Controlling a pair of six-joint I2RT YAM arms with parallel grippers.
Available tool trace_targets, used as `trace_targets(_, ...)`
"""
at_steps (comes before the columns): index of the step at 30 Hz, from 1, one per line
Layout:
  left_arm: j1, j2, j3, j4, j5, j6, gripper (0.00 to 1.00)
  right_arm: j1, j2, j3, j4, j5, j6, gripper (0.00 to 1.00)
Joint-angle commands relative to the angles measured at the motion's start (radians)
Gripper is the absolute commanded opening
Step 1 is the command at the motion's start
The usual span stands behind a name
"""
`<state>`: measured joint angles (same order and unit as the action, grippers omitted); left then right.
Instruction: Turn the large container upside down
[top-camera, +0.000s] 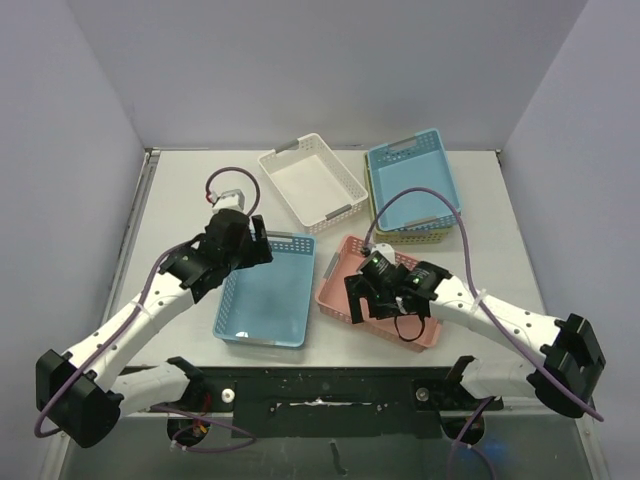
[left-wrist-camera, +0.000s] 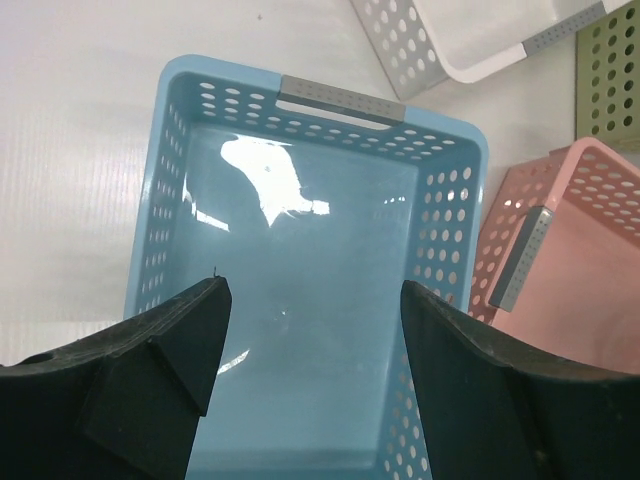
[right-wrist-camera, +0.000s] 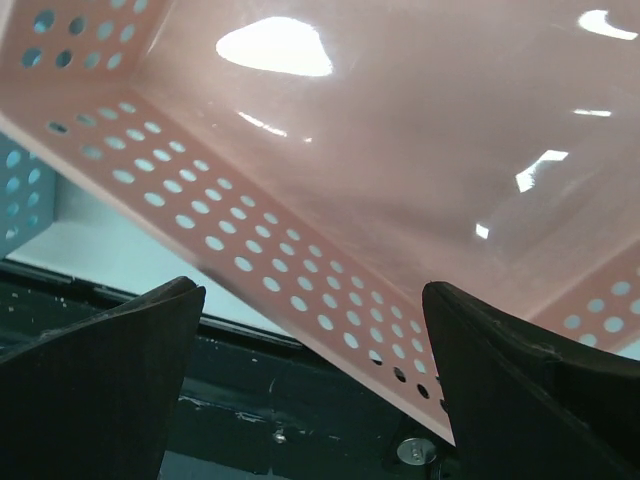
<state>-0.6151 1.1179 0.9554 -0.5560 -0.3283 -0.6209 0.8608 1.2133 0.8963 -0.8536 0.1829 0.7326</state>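
Left gripper (left-wrist-camera: 315, 300): fingers apart, nothing clamped, over blue basket (top-camera: 272, 300). Basket upright, open side up, left of table centre; near end cut off in wrist view. Pink basket (top-camera: 335, 282) just beside it. Right gripper (right-wrist-camera: 312, 300): fingers apart, straddling pink basket's near wall; contact unclear.

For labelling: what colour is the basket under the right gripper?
Pink basket; clearest in right wrist view.

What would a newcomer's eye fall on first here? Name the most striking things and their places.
Two black grippers hang open over baskets: the left gripper above the empty light-blue basket at the near left, the right gripper close over the near wall of the pink basket beside it. Behind them, a white basket lies at an angle, and a second blue basket sits nested in a green basket at the far right.
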Motion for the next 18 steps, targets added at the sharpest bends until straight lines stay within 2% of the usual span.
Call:
trace_targets(1,0.062,-0.020,0.021,0.012,0.093,-0.003,0.68,0.037,0.030,0.024,0.088,-0.042,-0.063,0.98)
trace_targets(5,0.078,-0.004,0.021,0.031,0.140,-0.011,0.67,0.038,0.074,0.031,0.132,-0.092,-0.107,0.98)
trace_targets(13,0.077,0.009,0.007,0.057,0.179,-0.037,0.67,0.076,0.123,-0.004,0.165,-0.128,-0.077,0.98)
trace_targets(15,0.077,0.013,0.003,0.065,0.191,-0.041,0.67,0.104,0.129,0.011,0.146,-0.105,-0.060,0.92)
trace_targets(18,0.077,0.017,-0.001,0.077,0.205,-0.046,0.67,0.138,0.144,0.036,0.112,-0.071,-0.033,0.76)
